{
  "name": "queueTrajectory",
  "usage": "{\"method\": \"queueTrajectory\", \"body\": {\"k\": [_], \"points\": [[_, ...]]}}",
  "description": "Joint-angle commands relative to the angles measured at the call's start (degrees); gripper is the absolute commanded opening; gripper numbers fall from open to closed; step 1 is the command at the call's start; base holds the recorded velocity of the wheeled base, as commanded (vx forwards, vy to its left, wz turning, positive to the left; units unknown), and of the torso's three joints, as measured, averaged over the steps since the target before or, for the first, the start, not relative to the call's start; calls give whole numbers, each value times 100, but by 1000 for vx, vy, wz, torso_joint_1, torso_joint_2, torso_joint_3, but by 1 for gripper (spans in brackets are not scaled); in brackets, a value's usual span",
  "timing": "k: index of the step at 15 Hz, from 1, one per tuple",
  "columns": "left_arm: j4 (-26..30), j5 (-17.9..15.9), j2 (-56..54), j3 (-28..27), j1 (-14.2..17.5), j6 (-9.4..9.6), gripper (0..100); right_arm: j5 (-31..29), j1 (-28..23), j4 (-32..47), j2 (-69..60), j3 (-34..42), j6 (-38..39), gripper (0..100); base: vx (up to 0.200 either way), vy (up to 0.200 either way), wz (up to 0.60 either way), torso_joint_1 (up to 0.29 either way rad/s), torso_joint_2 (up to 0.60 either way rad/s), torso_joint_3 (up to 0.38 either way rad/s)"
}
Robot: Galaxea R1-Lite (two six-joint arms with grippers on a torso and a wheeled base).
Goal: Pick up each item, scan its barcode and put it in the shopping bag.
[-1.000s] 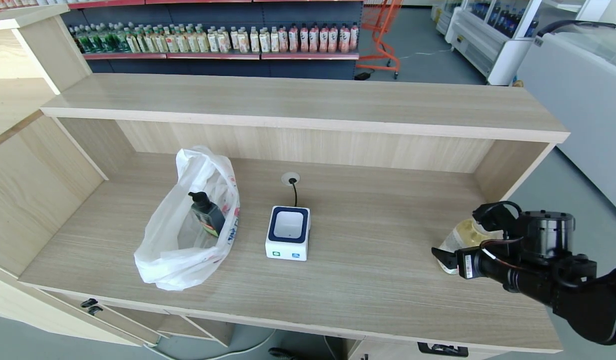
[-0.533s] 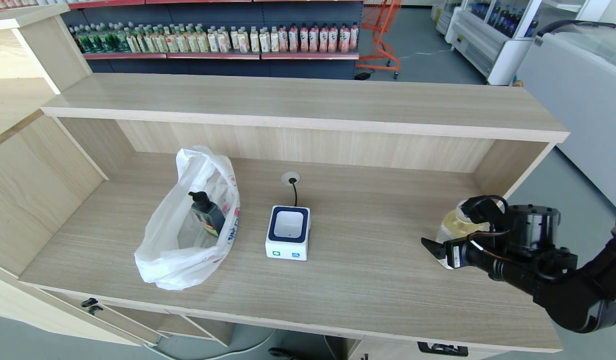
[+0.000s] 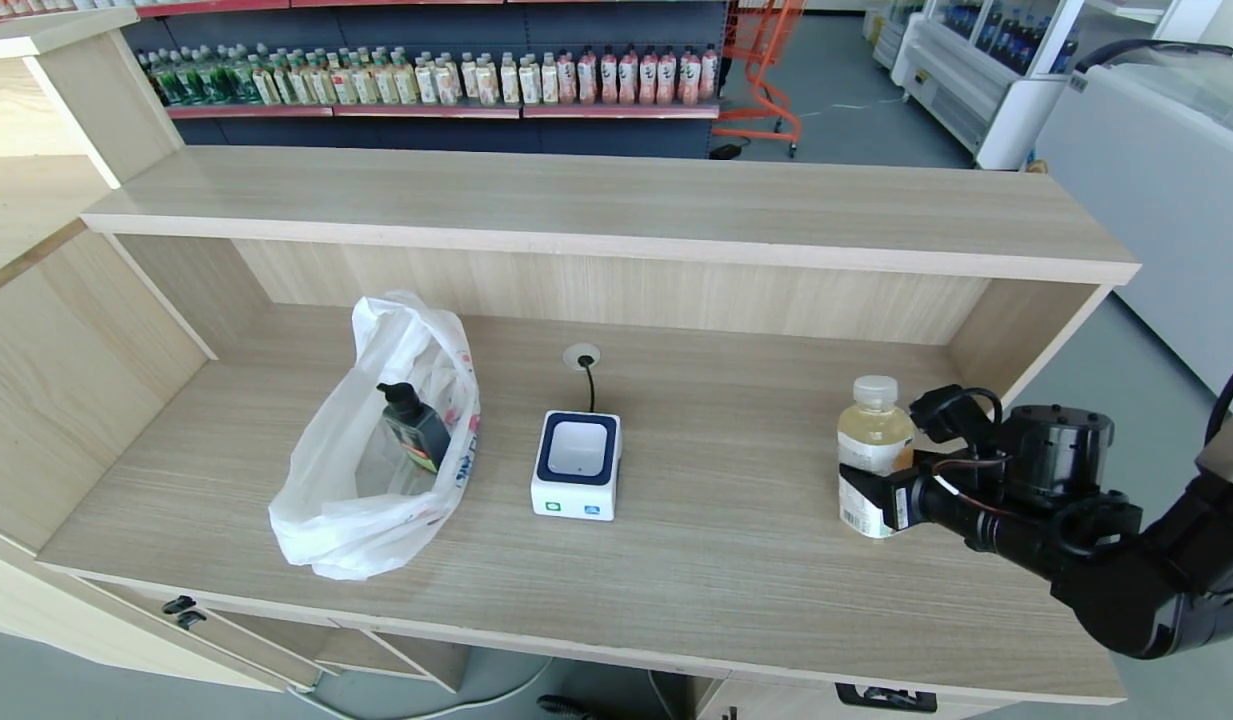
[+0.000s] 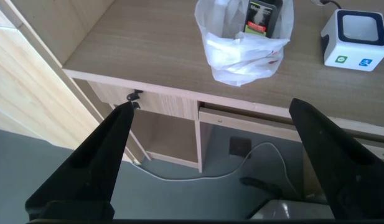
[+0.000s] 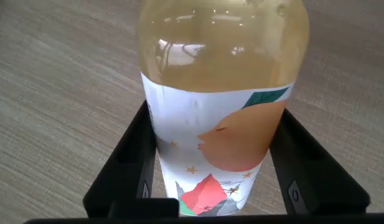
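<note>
A clear bottle [image 3: 873, 450] of pale yellow drink, with a white cap and a printed label, stands upright at the right end of the wooden counter [image 3: 736, 540]. My right gripper [image 3: 869, 497] is closing on its lower half. In the right wrist view the black fingers [image 5: 126, 168] are at both sides of the bottle [image 5: 220, 93]. A white shopping bag [image 3: 376, 450] sits open at the left with a dark pump bottle [image 3: 414, 425] inside. The white barcode scanner [image 3: 576, 465] is between the bag and the bottle. My left gripper [image 4: 210, 168] hangs open above and out past the counter's front edge, facing the bag [image 4: 244, 43] and the scanner [image 4: 353, 37].
The counter has a raised back ledge [image 3: 616, 215] and side walls at both ends. The scanner's cable runs into a grommet [image 3: 581, 357] behind it. Drawers [image 4: 241, 121] sit under the front edge. Bare counter lies between scanner and bottle.
My right gripper has moved left along the counter, and the bottle has come with it, out from behind the arm into plain sight. Bag and scanner have not moved.
</note>
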Motion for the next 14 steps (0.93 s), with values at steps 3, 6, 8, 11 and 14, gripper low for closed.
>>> {"method": "queueTrajectory", "body": {"k": [3, 6, 8, 11, 14], "points": [[1, 3, -1, 0, 0, 0, 100, 6, 28, -28, -56, 6, -61, 0, 0, 0, 0, 0, 0, 0], [1, 3, -1, 0, 0, 0, 100, 253, 28, -230, -223, 6, 18, 0, 0, 0, 0, 0, 0, 0], [1, 3, -1, 0, 0, 0, 100, 499, 28, -186, -557, 6, 53, 0, 0, 0, 0, 0, 0, 0], [1, 3, -1, 0, 0, 0, 100, 1720, 64, -89, -1295, 77, 501, 0, 0, 0, 0, 0, 0, 0], [1, 3, -1, 0, 0, 0, 100, 2617, 354, 473, -2069, -20, 1486, 0, 0, 0, 0, 0, 0, 0]]}}
